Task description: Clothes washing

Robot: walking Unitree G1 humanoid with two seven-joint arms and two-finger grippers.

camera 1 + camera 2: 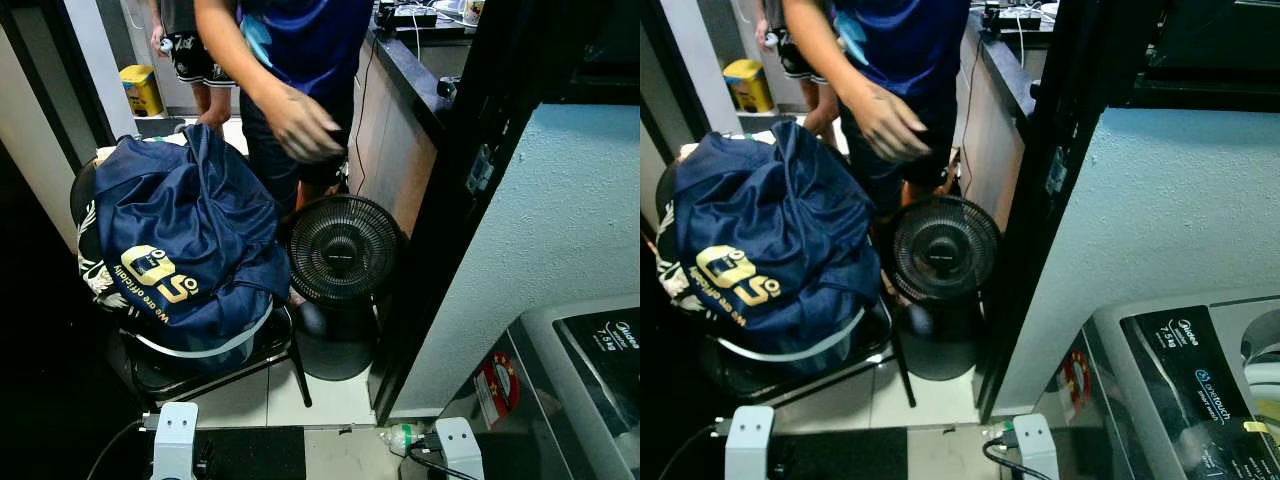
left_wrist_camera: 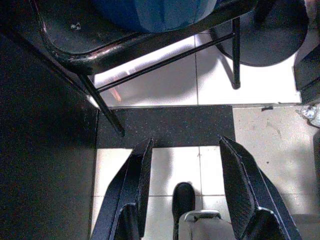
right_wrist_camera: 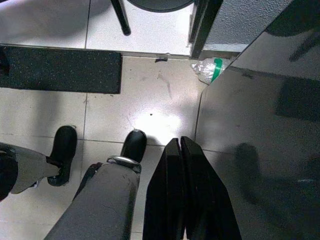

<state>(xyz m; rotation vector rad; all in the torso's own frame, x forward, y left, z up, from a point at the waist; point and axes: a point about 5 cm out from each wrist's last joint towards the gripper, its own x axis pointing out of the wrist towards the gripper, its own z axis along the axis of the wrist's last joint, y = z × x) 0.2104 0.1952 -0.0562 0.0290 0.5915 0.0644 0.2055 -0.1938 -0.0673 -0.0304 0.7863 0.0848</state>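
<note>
A laundry basket topped by a blue shirt (image 1: pixel 180 240) with gold letters sits on a black chair (image 1: pixel 215 365). It looks stuffed, maybe with clothes, but the inside is hidden. A white rim (image 1: pixel 215 345) peeks out under the shirt.

Just beside the chair stands a round black fan (image 1: pixel 343 250) on the floor. A person (image 1: pixel 290 70) in a blue shirt stands behind the chair and the fan, one hand (image 1: pixel 300 125) hanging over them. Another person's legs (image 1: pixel 195 70) show farther back, near a yellow tub (image 1: pixel 142 90).

The washer (image 1: pixel 1180 390) is low on the robot's right, past a rough white wall (image 1: pixel 1180 200). Its dark panel faces up.

The left gripper (image 2: pixel 187 180) hangs down over the tile floor, near a dark mat (image 2: pixel 165 125) and the chair legs. Its two fingers are wide apart and hold nothing.

The right gripper (image 3: pixel 181 145) hangs down next to the washer's shiny side. Its fingers are pressed together with nothing between them. A crumpled plastic bottle (image 3: pixel 209 70) lies on the floor by the wall corner.
</note>
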